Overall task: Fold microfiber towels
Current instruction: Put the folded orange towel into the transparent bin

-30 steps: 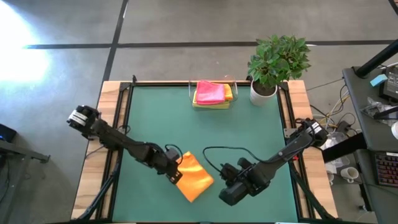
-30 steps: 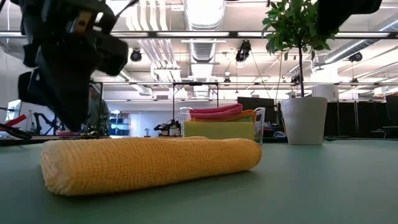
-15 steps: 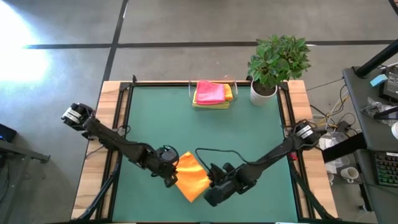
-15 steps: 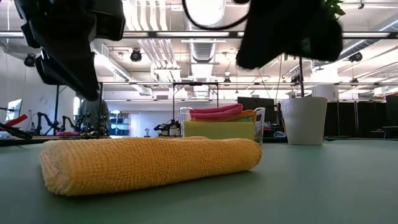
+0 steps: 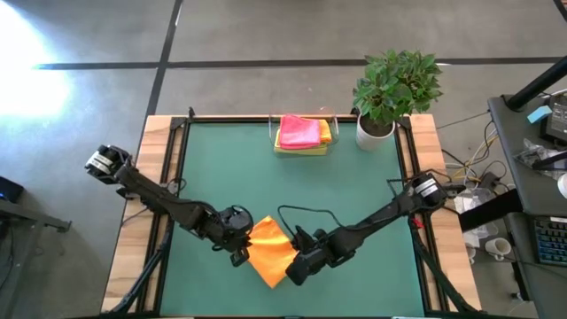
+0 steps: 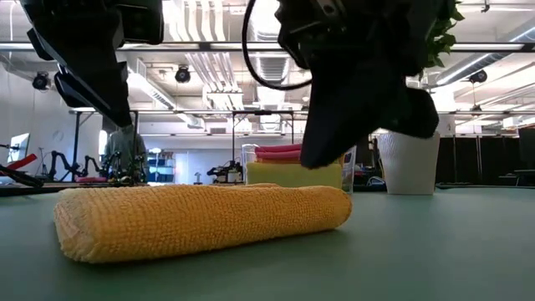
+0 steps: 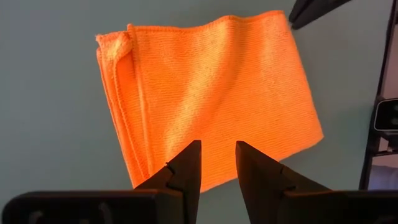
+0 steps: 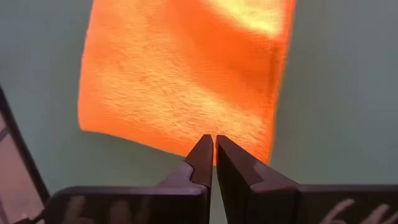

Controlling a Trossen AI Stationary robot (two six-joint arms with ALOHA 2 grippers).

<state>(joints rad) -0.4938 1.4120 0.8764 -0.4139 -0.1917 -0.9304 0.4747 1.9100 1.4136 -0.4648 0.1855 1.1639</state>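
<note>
High view: folded orange towel (image 5: 270, 253) lies at the near middle of the green desk (image 5: 266, 186), flanked closely by the left gripper (image 5: 237, 249) on its left edge and the right gripper (image 5: 296, 266) on its right edge; a holder at the far edge carries the finished stack, pink towel (image 5: 299, 131) uppermost, with a potted plant (image 5: 394, 89) just beside it. Low view: the orange towel reads as a thick, rounded fold resting flat, both grippers above it and clear of the cloth. Left wrist view: left fingers (image 7: 186, 169) stand partly apart, holding nothing, poised over one edge; layered hems show along one side, slightly uneven at a corner. Right wrist view: right fingers (image 8: 204, 158) pressed together, empty, tips at the opposite edge of the cloth. Handling judgement: the step appears to be squaring or lifting the folded piece; best done by taking all layers at once on the hemmed side so the fold does not slide open. Clearance: broad bare mat between towel and stack allows a straight carry; near desk edge is close, and the two arms crowd each other.
</note>
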